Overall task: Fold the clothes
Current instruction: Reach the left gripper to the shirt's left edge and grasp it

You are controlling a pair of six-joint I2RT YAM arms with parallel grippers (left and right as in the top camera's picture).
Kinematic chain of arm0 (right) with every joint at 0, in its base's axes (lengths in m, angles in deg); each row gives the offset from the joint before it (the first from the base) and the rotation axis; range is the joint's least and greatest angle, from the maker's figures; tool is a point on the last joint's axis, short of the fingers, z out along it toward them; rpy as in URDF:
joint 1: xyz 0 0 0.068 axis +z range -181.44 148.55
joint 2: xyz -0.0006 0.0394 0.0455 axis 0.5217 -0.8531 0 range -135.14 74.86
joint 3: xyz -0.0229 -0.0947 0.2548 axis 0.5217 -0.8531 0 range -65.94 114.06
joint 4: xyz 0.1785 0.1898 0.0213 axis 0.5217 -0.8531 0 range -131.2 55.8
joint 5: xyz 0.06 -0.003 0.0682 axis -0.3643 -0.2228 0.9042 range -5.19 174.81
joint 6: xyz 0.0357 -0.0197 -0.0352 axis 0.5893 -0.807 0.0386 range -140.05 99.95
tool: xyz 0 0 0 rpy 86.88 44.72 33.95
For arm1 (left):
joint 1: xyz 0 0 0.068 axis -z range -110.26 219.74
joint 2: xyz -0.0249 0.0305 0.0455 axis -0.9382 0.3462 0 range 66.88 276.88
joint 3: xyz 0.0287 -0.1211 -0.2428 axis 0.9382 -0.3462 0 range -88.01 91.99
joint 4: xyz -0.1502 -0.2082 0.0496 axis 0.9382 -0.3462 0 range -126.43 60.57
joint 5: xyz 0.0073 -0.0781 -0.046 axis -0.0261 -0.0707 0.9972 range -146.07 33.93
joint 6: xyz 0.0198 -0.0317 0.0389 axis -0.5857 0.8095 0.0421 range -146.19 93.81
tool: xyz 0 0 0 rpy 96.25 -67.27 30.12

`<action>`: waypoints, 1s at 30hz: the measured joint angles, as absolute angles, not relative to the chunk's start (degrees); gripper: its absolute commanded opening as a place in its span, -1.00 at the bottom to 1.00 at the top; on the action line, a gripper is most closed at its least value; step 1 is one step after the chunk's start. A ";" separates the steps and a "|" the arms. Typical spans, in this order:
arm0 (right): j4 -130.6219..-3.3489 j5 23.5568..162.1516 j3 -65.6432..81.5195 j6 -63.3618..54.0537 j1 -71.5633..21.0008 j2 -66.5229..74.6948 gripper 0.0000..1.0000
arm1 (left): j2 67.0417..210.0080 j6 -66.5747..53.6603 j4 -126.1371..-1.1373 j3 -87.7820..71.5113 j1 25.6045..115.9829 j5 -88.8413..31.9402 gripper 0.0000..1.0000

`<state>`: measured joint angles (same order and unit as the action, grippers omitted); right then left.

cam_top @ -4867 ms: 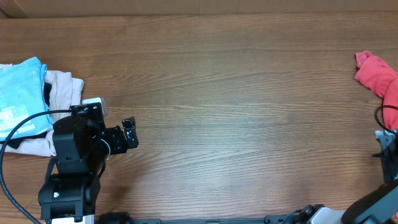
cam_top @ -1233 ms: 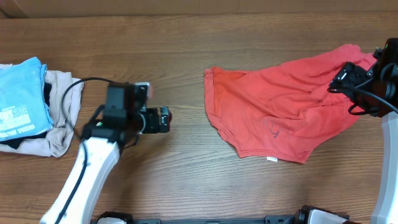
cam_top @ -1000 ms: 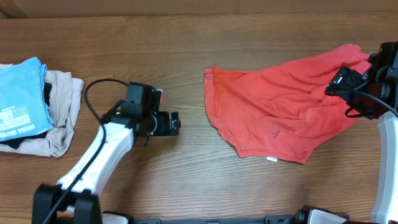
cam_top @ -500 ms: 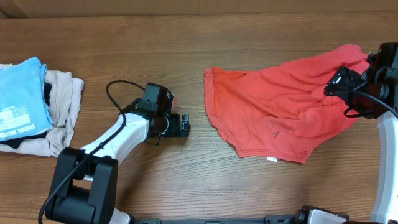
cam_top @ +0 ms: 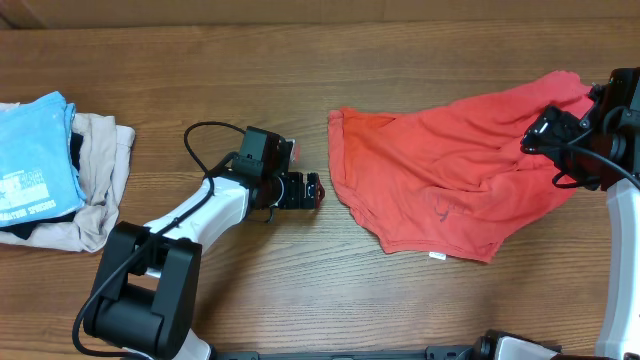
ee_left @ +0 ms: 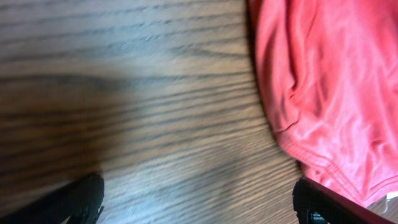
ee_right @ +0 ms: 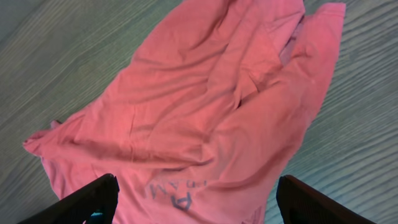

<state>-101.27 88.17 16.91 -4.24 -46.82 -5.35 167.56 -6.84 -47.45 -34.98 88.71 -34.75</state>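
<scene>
Garments: three counted, namely one red shirt (cam_top: 440, 180), one blue tee (cam_top: 30, 160) and one beige garment (cam_top: 100, 190).
Red shirt: lay spread but rumpled on the right half of the worktop (cam_top: 300, 80), its back end reaching toward the far right edge and a folded ridge running across the cloth.
Shirt marks: one patch of dark lettering showed faintly near the lower hem in the right wrist view; one small white tag lay at the hem in the overhead view.
Blue tee: one, folded, with white print, on top of the pile at the far left edge.
Beige garment: one, crumpled under and beside the blue tee; a dark strip showed between them, and I could not tell whether it was a fourth item.
Arms: two, with the left arm (cam_top: 190, 225) stretched low across the worktop and the right arm (cam_top: 620, 280) at the right edge.
Left fingers (ee_left: 78, 200): two, spread wide with only bare wood between them, just beside the shirt's left edge; contact could not be told.
Right fingers (ee_right: 81, 199): two, spread wide above the shirt's right part, with the cloth lying beneath and nothing pinched.
Cable: one black loop (cam_top: 200, 140) over the left arm.
Gap: the pile and the red shirt lay well apart.
</scene>
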 measured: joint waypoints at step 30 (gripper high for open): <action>-101.12 89.30 16.91 -4.26 -46.82 -5.35 0.70 | 178.23 15.83 -21.25 -32.02 95.28 -32.63 0.05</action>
